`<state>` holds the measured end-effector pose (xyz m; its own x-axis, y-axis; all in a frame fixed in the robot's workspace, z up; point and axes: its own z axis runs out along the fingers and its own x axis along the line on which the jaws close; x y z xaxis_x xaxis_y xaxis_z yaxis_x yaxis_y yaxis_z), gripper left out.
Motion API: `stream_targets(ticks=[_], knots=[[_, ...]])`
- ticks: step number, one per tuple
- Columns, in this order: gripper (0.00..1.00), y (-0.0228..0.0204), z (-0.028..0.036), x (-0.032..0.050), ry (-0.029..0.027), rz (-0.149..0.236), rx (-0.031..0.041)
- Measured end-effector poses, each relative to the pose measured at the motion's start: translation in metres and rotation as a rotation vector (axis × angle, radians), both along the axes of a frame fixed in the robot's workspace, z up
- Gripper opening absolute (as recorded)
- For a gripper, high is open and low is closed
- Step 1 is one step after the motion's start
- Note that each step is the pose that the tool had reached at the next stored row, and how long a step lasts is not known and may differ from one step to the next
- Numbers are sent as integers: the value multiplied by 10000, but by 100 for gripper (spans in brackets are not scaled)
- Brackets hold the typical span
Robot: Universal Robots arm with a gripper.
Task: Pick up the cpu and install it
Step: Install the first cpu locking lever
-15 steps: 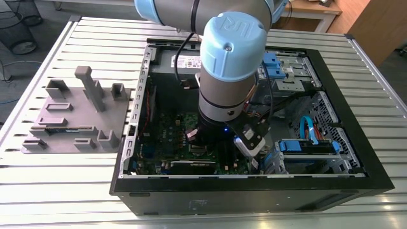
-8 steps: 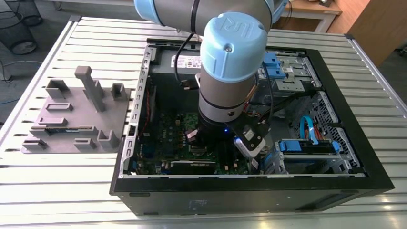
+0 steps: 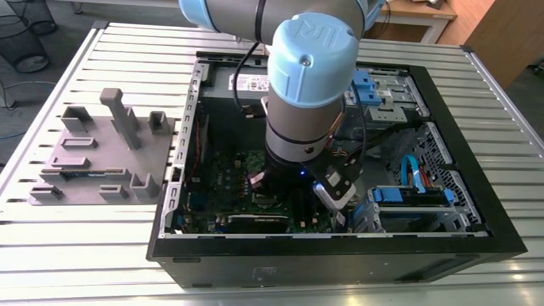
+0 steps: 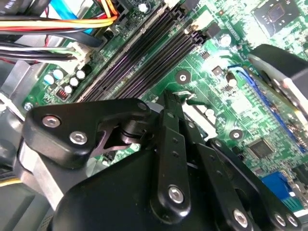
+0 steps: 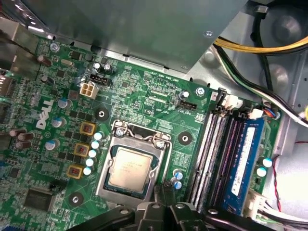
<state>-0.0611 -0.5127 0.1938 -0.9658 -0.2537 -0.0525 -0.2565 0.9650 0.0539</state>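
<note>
The cpu (image 5: 131, 167), a small square chip with a silvery top, lies flat inside the silver-framed socket (image 5: 108, 185) on the green motherboard (image 5: 144, 96). In the first wrist view my gripper (image 5: 160, 192) hovers just beside the socket's corner, apart from the chip. Its black fingers (image 4: 169, 120) stand pressed together in the second wrist view, with nothing between them, above the board next to the dark memory slots (image 4: 144, 53). In the exterior view the arm (image 3: 306, 95) reaches down into the open computer case (image 3: 442, 115) with the gripper visible at its end.
A blue memory stick (image 5: 248, 159) stands in a slot beside several bare slots (image 5: 216, 154). Yellow and black cables (image 5: 260, 48) run along the case wall. A grey fixture plate (image 3: 102, 153) with upright holders lies on the slatted table at the exterior view's left.
</note>
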Motion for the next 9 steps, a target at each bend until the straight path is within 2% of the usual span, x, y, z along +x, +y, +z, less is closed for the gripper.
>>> stream_targets(ticks=[4,9], knots=[[11,0,102,0,3,-11,-1],[11,0,106,-5,1,-16,-4]])
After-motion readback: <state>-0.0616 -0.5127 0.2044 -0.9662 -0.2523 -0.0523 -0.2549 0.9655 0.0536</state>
